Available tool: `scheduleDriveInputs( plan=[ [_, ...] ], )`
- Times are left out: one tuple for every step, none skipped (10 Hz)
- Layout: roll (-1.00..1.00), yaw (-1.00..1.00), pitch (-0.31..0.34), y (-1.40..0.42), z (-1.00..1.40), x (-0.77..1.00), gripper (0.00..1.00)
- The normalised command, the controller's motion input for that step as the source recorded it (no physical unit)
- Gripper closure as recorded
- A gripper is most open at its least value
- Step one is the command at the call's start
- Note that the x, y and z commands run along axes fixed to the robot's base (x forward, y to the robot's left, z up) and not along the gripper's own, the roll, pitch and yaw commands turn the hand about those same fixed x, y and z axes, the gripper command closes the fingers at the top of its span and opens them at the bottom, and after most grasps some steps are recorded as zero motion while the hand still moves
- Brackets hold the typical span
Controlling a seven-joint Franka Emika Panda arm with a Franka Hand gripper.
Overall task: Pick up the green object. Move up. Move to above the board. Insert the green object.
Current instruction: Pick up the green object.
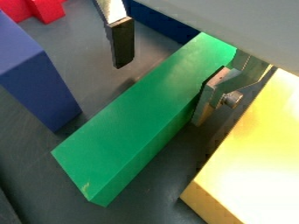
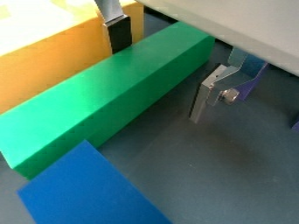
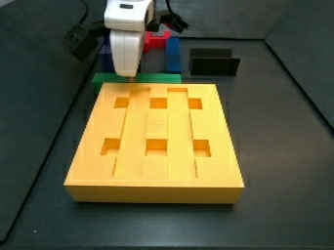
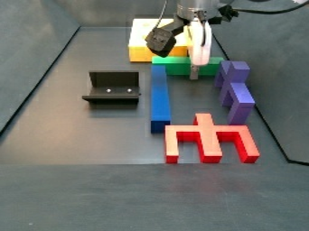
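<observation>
Two fingers (image 1: 121, 41) of my gripper (image 2: 163, 66) spread wide, straddling the green bar (image 1: 146, 118), one on each long side, neither pressing it. Bar lies flat on the floor, just beside the yellow board (image 3: 156, 142) in a side view (image 3: 137, 75). Purple block (image 4: 233, 88), blue bar (image 4: 160, 95), red piece (image 4: 212, 140), black fixture (image 4: 112, 87) near

Gripper (image 3: 127, 70) low at the board's (image 3: 156, 186) twelve o'clock edge, over the green object (image 3: 159, 76); fingers hidden, black fixture (image 3: 213, 62) at one o'clock.
</observation>
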Motion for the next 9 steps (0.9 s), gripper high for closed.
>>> scheduleDriveInputs(
  plan=[
    [0.02, 0.0, 0.0, 0.0, -0.11, -0.05, 0.0],
    [0.0, 0.0, 0.0, 0.0, -0.07, 0.0, 0.0],
    [0.0, 0.0, 0.0, 0.0, 0.0, 0.0, 0.0],
    [0.0, 0.0, 0.0, 0.0, 0.0, 0.0, 1.0],
    [0.0, 0.0, 0.0, 0.0, 0.0, 0.0, 1.0],
    [0.0, 0.0, 0.0, 0.0, 0.0, 0.0, 1.0],
    [0.0, 0.0, 0.0, 0.0, 0.0, 0.0, 1.0],
    [0.0, 0.0, 0.0, 0.0, 0.0, 0.0, 1.0],
    [0.0, 0.0, 0.0, 0.0, 0.0, 0.0, 1.0]
  ],
)
